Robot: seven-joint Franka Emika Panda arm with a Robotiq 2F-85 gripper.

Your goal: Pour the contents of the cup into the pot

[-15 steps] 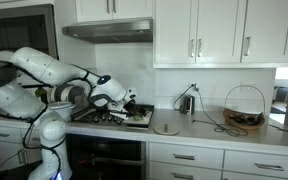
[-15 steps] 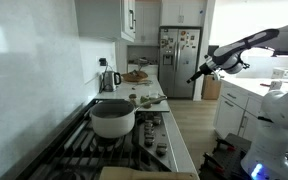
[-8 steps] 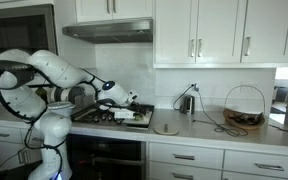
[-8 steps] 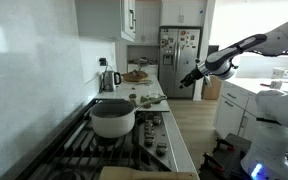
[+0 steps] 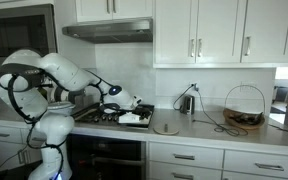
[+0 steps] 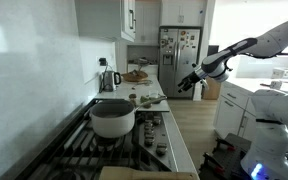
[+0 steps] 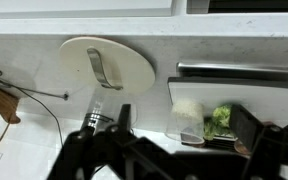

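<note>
Reaching stage: the gripper [image 7: 184, 112] hangs above the counter [image 7: 24, 60] beside the stove [image 6: 152, 138]. I judge this to be the approach, with nothing grasped yet.
Fingers: spread wide and empty in the wrist view, one to each side of the cup, probably so they can close on its walls.
Cup: small, translucent cup [image 7: 187, 126], upright on the white board, with something green [image 7: 219, 120] just right of it. Its contents look white and granular, like rice.
Pot: the pot [image 6: 112, 120] sits on a near burner in an exterior view, open-topped to receive the pour and well apart from the gripper.
Lid: a round white lid [image 7: 106, 63] lies flat, far and left of the cup, presumably set aside.
Next need: descend squarely, grip, and carry the cup level.
</note>
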